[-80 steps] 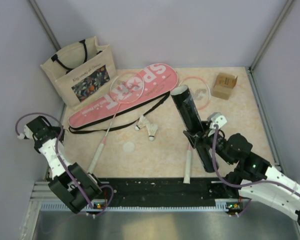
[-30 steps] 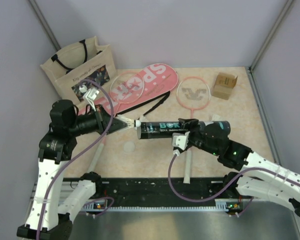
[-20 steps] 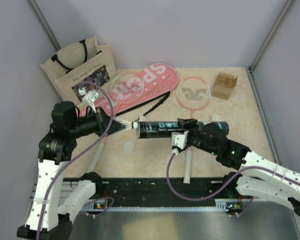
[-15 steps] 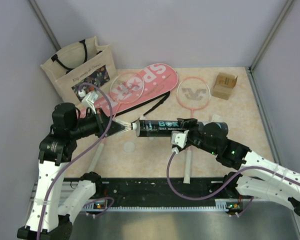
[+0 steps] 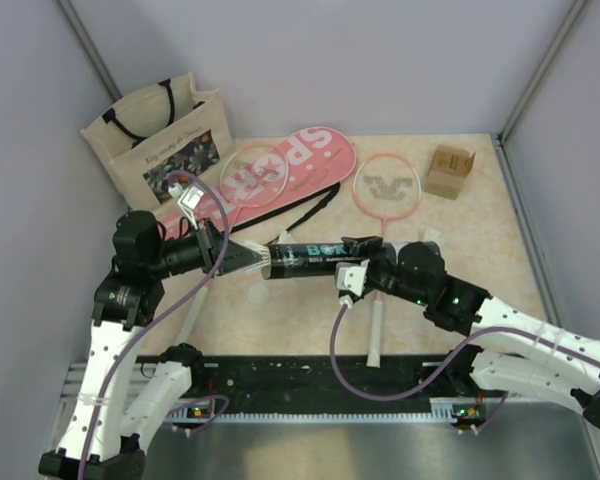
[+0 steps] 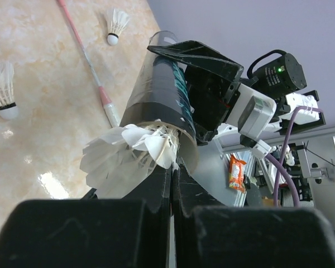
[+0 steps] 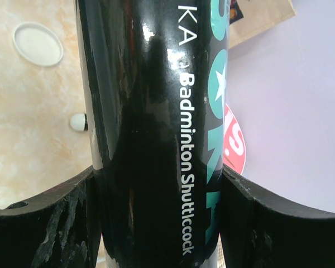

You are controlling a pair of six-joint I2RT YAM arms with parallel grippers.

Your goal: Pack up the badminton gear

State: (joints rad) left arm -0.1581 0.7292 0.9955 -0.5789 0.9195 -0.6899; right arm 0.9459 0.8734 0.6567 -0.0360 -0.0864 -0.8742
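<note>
My right gripper point(image 5: 358, 270) is shut on the dark shuttlecock tube point(image 5: 320, 256) and holds it level above the table; its fingers point(image 7: 61, 218) clamp both sides of the tube point(image 7: 156, 128). My left gripper point(image 5: 242, 258) is shut on a white feather shuttlecock point(image 6: 128, 159) at the tube's open mouth point(image 6: 162, 95); its cork is hidden. Two more shuttlecocks point(image 6: 117, 22) lie on the table. One pink racket point(image 5: 255, 175) rests on the pink SPORT cover point(image 5: 300, 155). The other racket point(image 5: 385, 187) lies to the right.
A beige floral tote bag point(image 5: 160, 140) stands at the back left. A small brown cardboard box point(image 5: 450, 170) sits at the back right. A white round lid point(image 5: 257, 295) lies on the table under the tube's mouth. Grey walls close in three sides.
The tube was lifted off the table and turned level. My left arm came up holding a shuttlecock. Since then the two have closed together, bringing the feathers to the tube's mouth.
</note>
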